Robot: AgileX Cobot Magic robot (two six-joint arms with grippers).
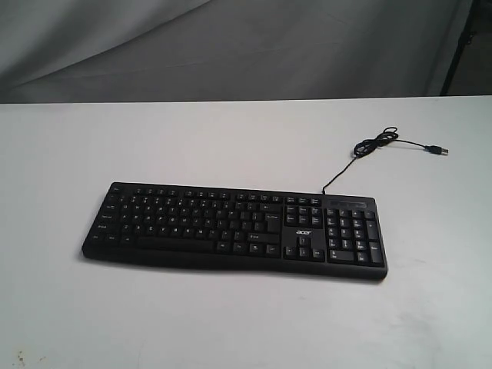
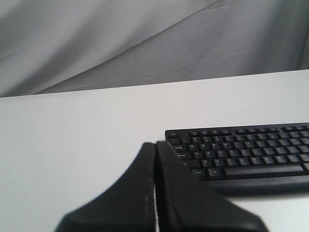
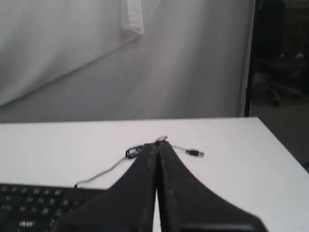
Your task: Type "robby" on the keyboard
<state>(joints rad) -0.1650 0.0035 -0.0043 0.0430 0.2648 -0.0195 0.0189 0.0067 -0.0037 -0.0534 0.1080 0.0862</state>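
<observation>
The wide black keyboard (image 1: 234, 227) with number pad and white "acer" logo lies flat on the white table, its thin cable (image 1: 361, 154) coiling away to a USB plug (image 1: 439, 150). Neither arm shows in the exterior view. In the left wrist view my left gripper (image 2: 155, 145) is shut with nothing in it, off the keyboard's (image 2: 241, 151) left end. In the right wrist view my right gripper (image 3: 158, 146) is shut and empty too, near the keyboard's (image 3: 34, 205) right end, with the coiled cable (image 3: 135, 152) and plug (image 3: 194, 153) beyond its tips.
The white table (image 1: 231, 315) spreads wide around the keyboard. A grey cloth backdrop (image 1: 231, 46) hangs behind its far edge. In the right wrist view the table's right edge (image 3: 282, 145) drops off toward a dark area with an office chair (image 3: 275, 72).
</observation>
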